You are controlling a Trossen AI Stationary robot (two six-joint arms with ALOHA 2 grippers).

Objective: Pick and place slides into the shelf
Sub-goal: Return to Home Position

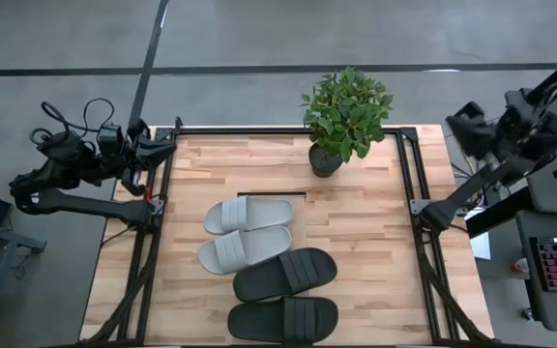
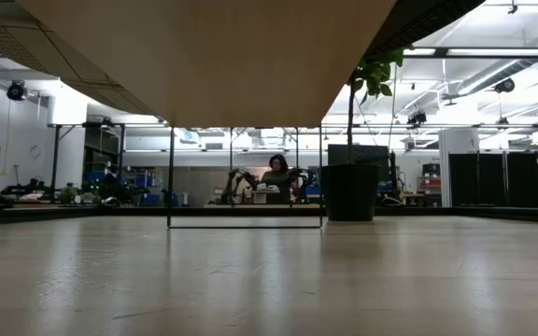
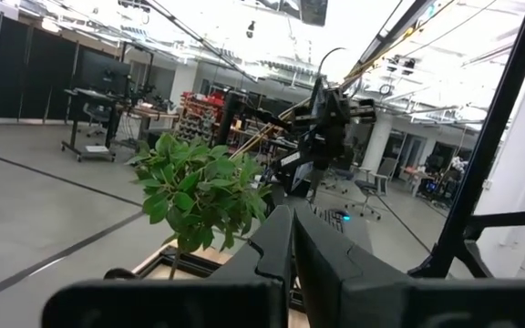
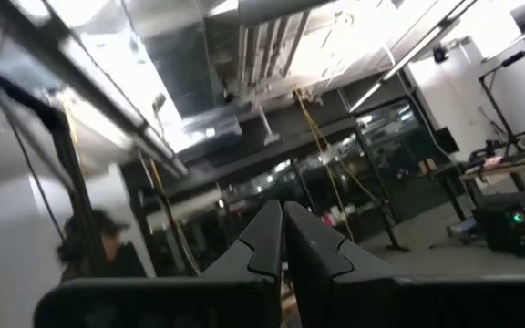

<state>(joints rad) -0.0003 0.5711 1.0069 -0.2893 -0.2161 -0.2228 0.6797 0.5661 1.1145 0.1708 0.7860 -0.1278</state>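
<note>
Slides aligned; left hand, right hand closed

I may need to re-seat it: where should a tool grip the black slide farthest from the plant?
Probably pinch the strap of that black slide from straight above; it lies flat, sole down, strap raised, with the other black slide close alongside.

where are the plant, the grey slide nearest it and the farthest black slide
plant [image 1: 346, 104]: high view, leaves
nearest grey slide [image 1: 269, 213]: high view, strap
farthest black slide [image 1: 303, 317]: high view, strap
</note>
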